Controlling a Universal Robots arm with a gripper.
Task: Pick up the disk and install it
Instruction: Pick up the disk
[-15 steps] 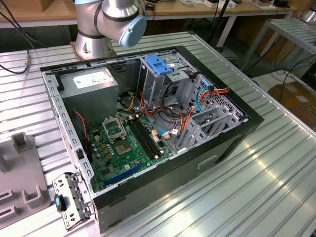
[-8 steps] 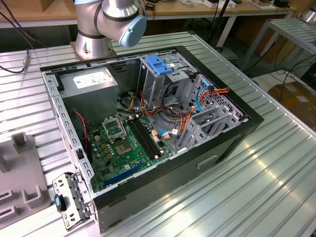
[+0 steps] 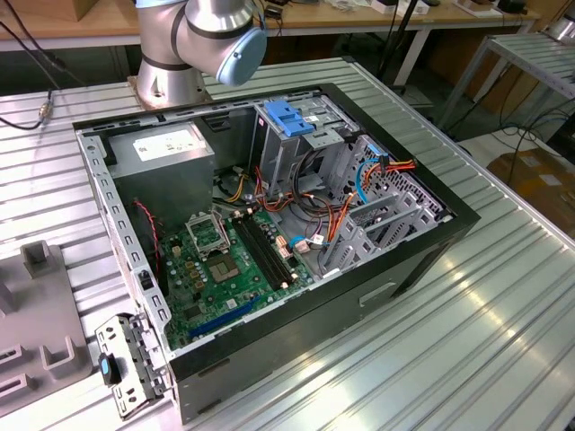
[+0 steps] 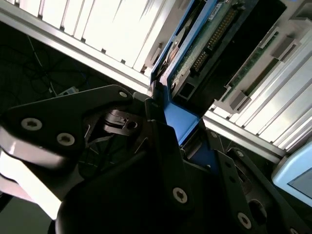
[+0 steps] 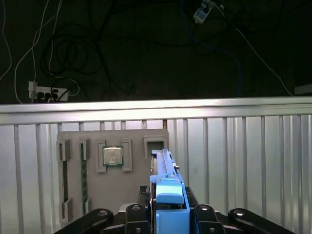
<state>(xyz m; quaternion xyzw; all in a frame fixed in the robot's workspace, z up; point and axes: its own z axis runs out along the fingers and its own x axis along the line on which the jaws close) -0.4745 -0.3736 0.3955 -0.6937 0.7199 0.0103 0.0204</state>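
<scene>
Closest to us in the first wrist view, the black metal claw [image 5: 169, 214] is clenched on the disk [image 5: 163, 168], a flat silver hard drive with blue plastic edges that stands on its thin side between the two fingers [image 5: 136, 214]. In the second wrist view we see the same grip from the side: the claw [image 4: 178, 129] pinches the blue edge, and the disk [image 4: 204, 44] shows its green board and a row of little pins. Just past the disk in the first wrist view lies a flat grey tray with slots [image 5: 131, 190], and a small square silver chip [image 5: 113, 156] sits in one slot. The tray rests on a ribbed silver metal table [image 5: 243, 156]. Beyond the table edge the floor is dark, with loose cables [image 5: 63, 53] and a white plug strip [image 5: 48, 92]. In the exterior view, an open black computer case [image 3: 422, 260] lies on its side on the table. Inside it, a green circuit board [image 3: 225, 269] is at seven o'clock, a grey metal power box [image 3: 166, 153] at eleven o'clock, and a light-blue plastic latch [image 3: 289, 117] on a metal cage at one o'clock. Farthest off, at eleven o'clock from the case, stands the silver base of the robot arm [image 3: 193, 40].
</scene>
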